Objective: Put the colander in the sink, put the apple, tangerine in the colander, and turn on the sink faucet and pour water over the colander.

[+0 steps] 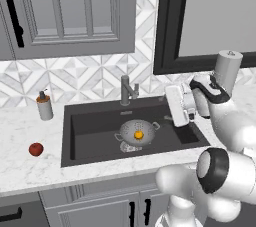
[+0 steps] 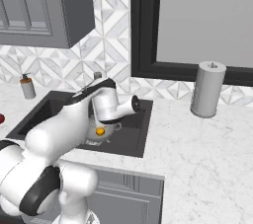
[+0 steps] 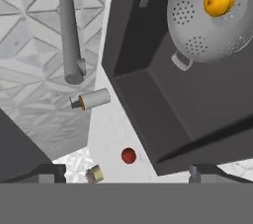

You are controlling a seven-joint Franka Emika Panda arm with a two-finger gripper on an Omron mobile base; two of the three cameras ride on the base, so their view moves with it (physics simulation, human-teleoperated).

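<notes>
The colander (image 1: 138, 133) is already set in the sink (image 1: 90, 136), near its middle, and the tangerine (image 1: 138, 134) is held inside it — two steps that can be judged done. The apple (image 1: 36, 149) is left out on the counter (image 1: 25, 166) to the left of the basin, so it remains to be fetched; no water is seen at the sink faucet (image 1: 127, 90). The gripper (image 1: 176, 106) is held above the sink's right side, its fingers (image 3: 49, 172) spread wide with nothing between them — a soap dispenser (image 1: 44, 105) stands behind the apple
</notes>
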